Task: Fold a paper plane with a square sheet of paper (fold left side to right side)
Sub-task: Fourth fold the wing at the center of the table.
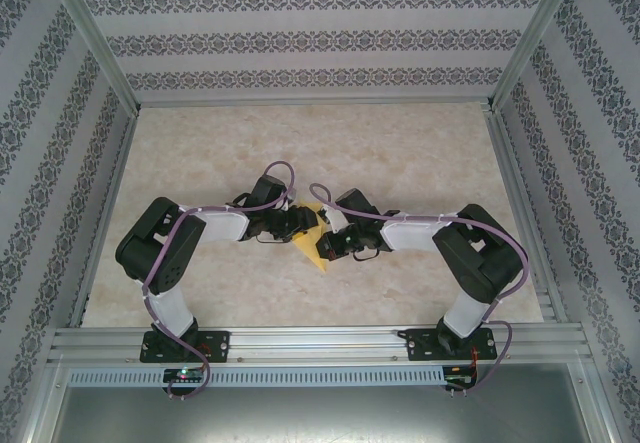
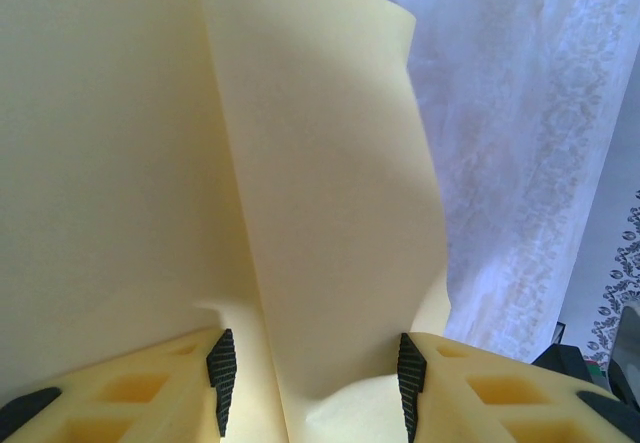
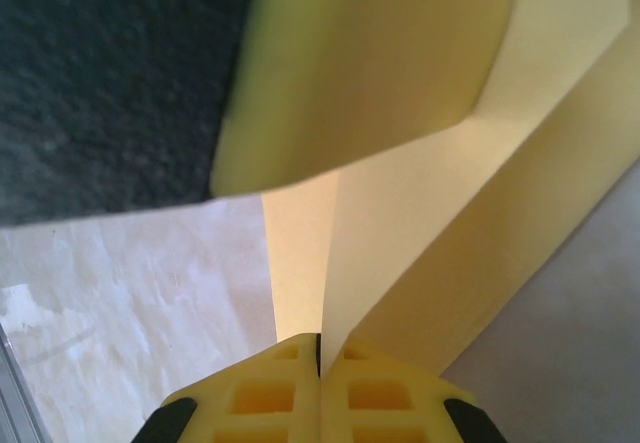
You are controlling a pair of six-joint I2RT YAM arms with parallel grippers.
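top view: yellow-orange creased sheet of paper (image 1: 312, 239) sits mid-frame above the beige marbled tabletop (image 1: 400, 143), between left gripper (image 1: 296, 225) and right gripper (image 1: 331, 245). long axis runs near vertical in frame, sharp tip toward the lower right.

left wrist view: sheet (image 2: 320, 213) fills the left and centre, 1 crease running top to bottom. left gripper (image 2: 314, 383) jaws stand apart, a loose bulge of paper between the 2 black pads (image 2: 221, 373).

right wrist view: right gripper (image 3: 320, 358) pinched closed on the sheet's (image 3: 420, 213) edge. folded layers fan toward the upper right. a blurred dark grey surface (image 3: 100, 83) sits upper left.
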